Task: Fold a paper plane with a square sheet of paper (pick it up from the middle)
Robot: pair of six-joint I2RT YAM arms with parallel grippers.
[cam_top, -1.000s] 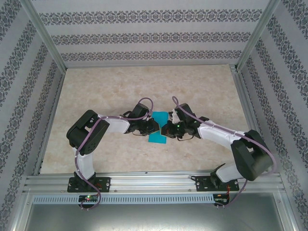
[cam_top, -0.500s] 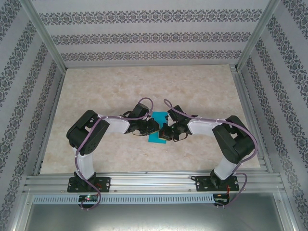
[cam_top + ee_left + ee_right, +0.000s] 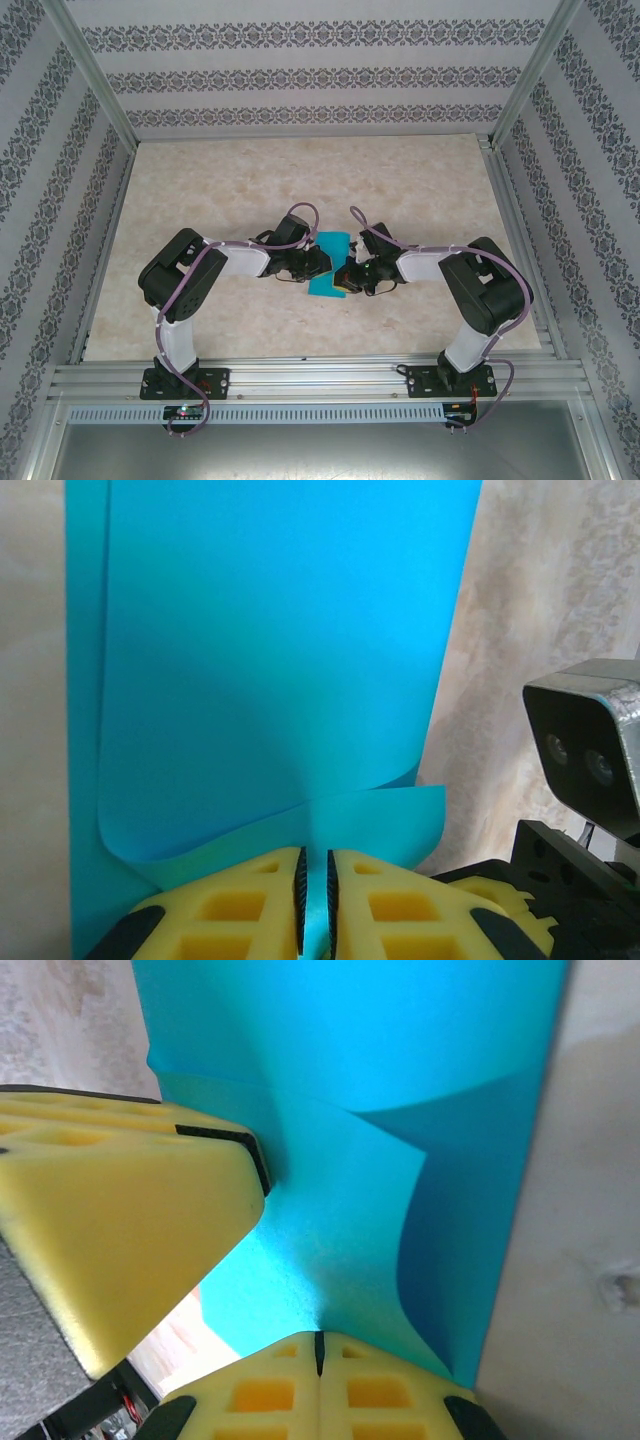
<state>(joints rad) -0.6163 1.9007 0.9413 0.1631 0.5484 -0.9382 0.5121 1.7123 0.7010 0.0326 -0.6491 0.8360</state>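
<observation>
Thin teal-blue square sheet of paper [image 3: 270, 660], partly folded — left gripper [image 3: 314, 868] part open around it, right gripper [image 3: 320, 1346] clamped shut on it.

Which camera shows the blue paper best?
Left wrist: the blue paper spreads wide, layers and curled flap clear. Right wrist sees it close, partly behind a yellow finger; top view shows a small patch between the arms.

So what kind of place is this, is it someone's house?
Probably a robot test booth, not a house: a silver metal frame holds patterned wallpaper panels around a beige marbled tabletop, with two white-and-black robot arms bolted at its near edge.
</observation>
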